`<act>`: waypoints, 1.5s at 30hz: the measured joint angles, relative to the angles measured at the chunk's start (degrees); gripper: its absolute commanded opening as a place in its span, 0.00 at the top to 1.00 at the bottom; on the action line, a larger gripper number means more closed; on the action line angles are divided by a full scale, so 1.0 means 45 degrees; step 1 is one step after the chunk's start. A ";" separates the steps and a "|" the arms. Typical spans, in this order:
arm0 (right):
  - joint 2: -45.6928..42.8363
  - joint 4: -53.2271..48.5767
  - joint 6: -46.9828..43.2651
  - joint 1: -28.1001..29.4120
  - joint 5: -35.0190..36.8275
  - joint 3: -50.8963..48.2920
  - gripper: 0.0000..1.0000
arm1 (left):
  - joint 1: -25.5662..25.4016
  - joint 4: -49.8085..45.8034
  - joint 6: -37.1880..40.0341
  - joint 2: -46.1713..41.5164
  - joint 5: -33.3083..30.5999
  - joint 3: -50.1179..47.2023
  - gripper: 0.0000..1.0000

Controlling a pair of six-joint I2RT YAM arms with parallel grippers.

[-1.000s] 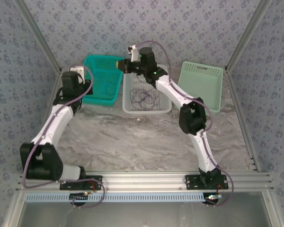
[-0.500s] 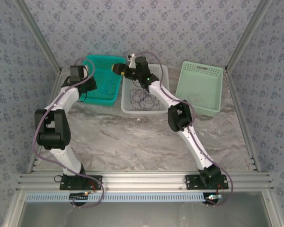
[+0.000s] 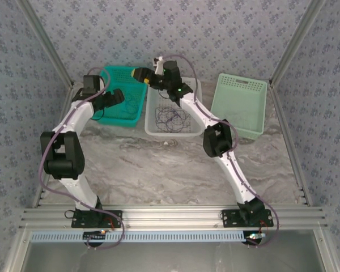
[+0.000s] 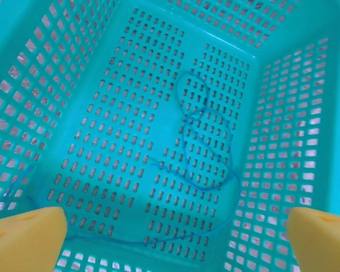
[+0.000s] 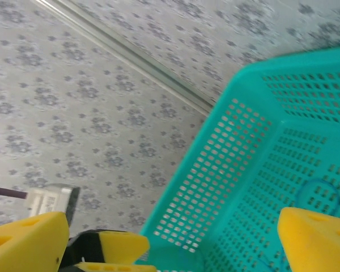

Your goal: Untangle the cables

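A thin blue cable (image 4: 207,141) lies in loose loops on the floor of the teal basket (image 4: 73,85). My left gripper (image 4: 173,238) hangs open above it, its yellow pads (image 4: 25,238) far apart and nothing between them. In the top view the left gripper (image 3: 116,96) is over the teal basket (image 3: 122,76). The right gripper (image 3: 141,75) is at that basket's far right corner. A tangle of dark cables (image 3: 171,117) lies in the white basket (image 3: 153,129). The right gripper (image 5: 170,238) is open and empty, with a piece of the blue cable (image 5: 317,192) below it.
A light green basket (image 3: 241,105) stands at the right, near the back wall. The three baskets sit in a row at the far side of the marble table (image 3: 158,170). Patterned walls and metal frame posts close in the sides. A yellow and black finger (image 5: 110,246) of the left gripper is close by.
Both grippers have gone from shut to open. The left arm has lowered its gripper over the teal basket. The right gripper has shifted slightly left.
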 measured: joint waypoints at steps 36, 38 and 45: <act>-1.9710 0.5795 -1.0914 -0.6815 0.8850 -3.0085 0.00 | -0.0821 1.0788 0.3803 -0.8053 -0.5022 -1.5222 0.01; -1.8423 0.7111 -1.0919 -0.6810 0.8811 -2.9997 0.00 | -0.0617 1.1681 0.3925 -0.7402 -0.4629 -1.5183 0.00; -1.5339 1.0180 -1.1074 -0.6664 0.8757 -2.9915 0.00 | 0.0287 1.3347 0.3944 -0.6062 -0.3507 -1.4727 0.00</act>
